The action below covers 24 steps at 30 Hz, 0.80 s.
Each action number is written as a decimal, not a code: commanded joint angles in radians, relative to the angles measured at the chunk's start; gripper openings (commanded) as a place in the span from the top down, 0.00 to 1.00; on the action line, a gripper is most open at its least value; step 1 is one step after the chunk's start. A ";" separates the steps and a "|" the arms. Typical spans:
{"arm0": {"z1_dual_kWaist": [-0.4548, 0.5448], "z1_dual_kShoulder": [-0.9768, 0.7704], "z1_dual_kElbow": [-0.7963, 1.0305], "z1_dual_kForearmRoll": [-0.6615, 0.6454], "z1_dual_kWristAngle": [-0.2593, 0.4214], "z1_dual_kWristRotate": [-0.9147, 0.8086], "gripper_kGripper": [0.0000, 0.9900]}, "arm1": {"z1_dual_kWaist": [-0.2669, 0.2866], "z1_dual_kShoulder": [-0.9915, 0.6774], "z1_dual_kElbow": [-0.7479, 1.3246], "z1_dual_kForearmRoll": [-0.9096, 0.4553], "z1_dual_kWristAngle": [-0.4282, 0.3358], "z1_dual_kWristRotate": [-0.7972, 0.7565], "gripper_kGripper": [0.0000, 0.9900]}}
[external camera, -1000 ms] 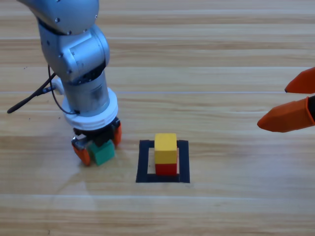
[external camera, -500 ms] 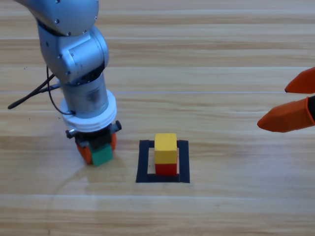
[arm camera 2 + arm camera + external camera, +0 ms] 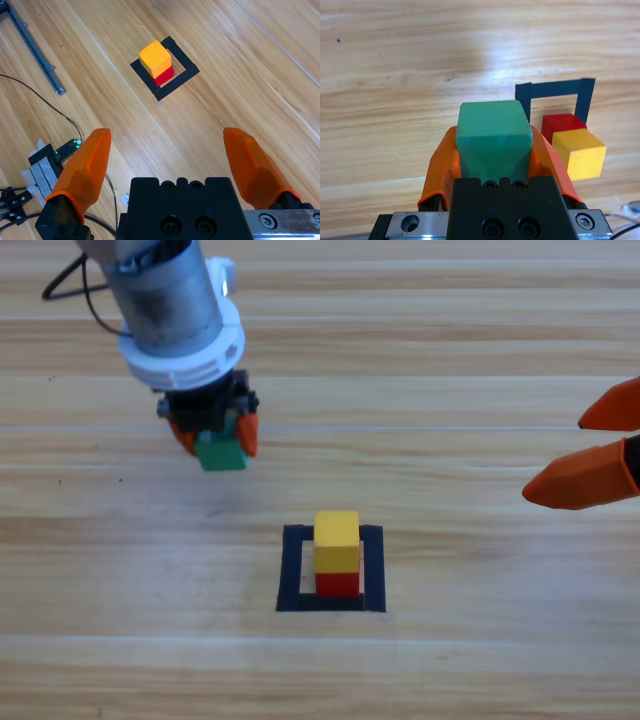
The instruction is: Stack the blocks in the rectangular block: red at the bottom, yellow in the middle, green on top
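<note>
My left gripper (image 3: 216, 443) is shut on the teal-green cube (image 3: 221, 452) and holds it in the air, up and to the left of the black tape square (image 3: 291, 570). In the left wrist view the green cube (image 3: 493, 137) sits between the orange jaws. Inside the square the yellow cube (image 3: 337, 541) stands on the red cube (image 3: 338, 584); both also show as the yellow cube (image 3: 579, 152) and red cube (image 3: 562, 126). My right gripper (image 3: 600, 455) waits open at the right edge, with the stack (image 3: 156, 60) far ahead of it.
A metal rail (image 3: 32, 47) and a cable with a small taped device (image 3: 50, 160) lie on the table at the left of the right wrist view. Bare wood surrounds the tape square (image 3: 182, 75).
My left gripper has lifted the green cube off the table and carried it toward the picture's top, slightly right. The right gripper and the yellow-on-red stack have not moved.
</note>
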 commanded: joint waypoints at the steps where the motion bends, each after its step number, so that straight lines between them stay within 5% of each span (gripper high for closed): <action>1: 0.002 -0.014 -0.013 0.008 -0.026 0.115 1.00 | -0.025 0.033 0.022 0.007 0.020 -0.009 0.00; 10: -0.073 0.018 -0.125 0.132 -0.037 0.234 1.00 | -0.025 0.033 0.022 0.007 0.019 -0.009 0.00; 24: -0.194 0.086 -0.254 0.244 0.031 -0.175 1.00 | -0.025 0.033 0.021 0.008 0.015 -0.009 0.00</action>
